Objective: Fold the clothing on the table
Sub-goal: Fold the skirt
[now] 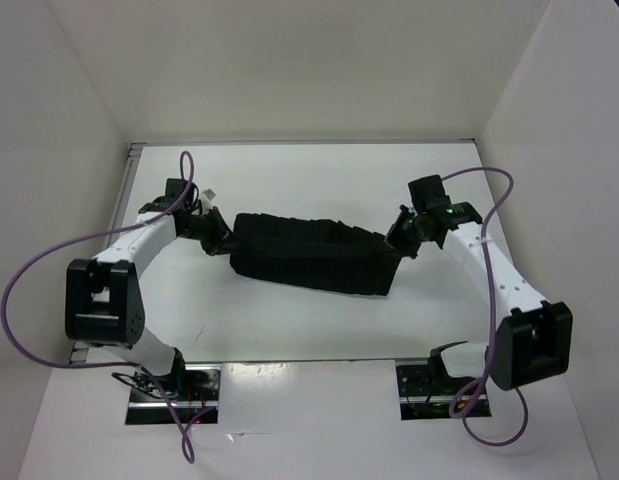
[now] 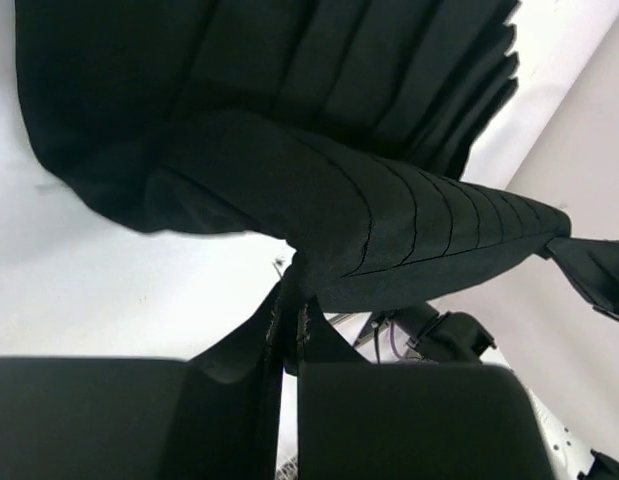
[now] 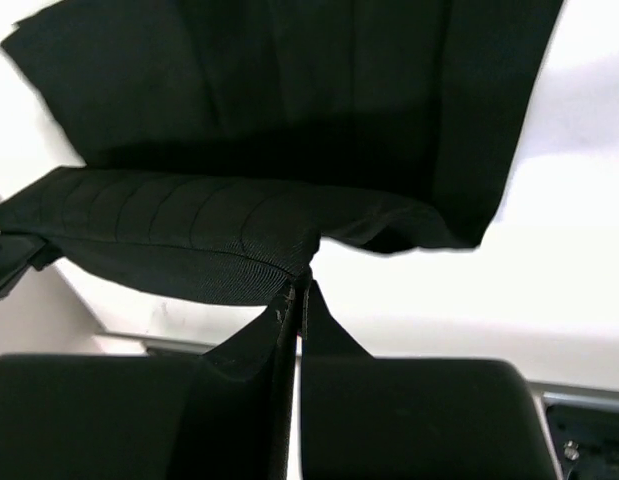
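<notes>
Black clothing (image 1: 314, 258) stretches between the left jaws and right jaws, each clamped on an end; we fear a shallow pinch slipping mid-fold.

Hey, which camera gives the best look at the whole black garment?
The top view: the whole garment shows as a long band across the table. Each wrist view shows the held edge reaching to the other gripper, close up, the cloth cut off by the frame.
</notes>
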Tool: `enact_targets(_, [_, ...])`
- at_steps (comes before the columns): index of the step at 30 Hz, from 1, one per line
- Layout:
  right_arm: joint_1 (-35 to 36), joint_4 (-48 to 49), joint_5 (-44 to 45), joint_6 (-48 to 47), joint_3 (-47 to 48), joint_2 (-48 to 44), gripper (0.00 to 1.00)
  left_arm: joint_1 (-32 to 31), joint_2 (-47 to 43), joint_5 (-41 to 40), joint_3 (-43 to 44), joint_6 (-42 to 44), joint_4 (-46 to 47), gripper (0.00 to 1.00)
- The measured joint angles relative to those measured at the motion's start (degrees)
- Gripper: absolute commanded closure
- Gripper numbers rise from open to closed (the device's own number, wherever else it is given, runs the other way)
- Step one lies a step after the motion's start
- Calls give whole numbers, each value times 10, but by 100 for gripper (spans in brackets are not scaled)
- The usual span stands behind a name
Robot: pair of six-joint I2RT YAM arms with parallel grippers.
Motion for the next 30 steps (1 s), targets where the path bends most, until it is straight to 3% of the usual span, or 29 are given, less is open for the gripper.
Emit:
enact_targets(8, [-3,37,14,-6,1,46,100,0,93,1,79,1,30,87])
enact_targets(21, [-6,49,52,-4,7,150,100,4,254,5,202,-4,77,61])
enact_targets(24, [-10,56,66,5,9,159,72,4,281,4,228,-19,101,61])
enact_targets(25, [-14,64,74,11,10,163,47,4,289,4,238,-28,109,61])
enact_targets(30, [-37,124,136,24,47,186,42,6,323,-17,315,-46,121,61])
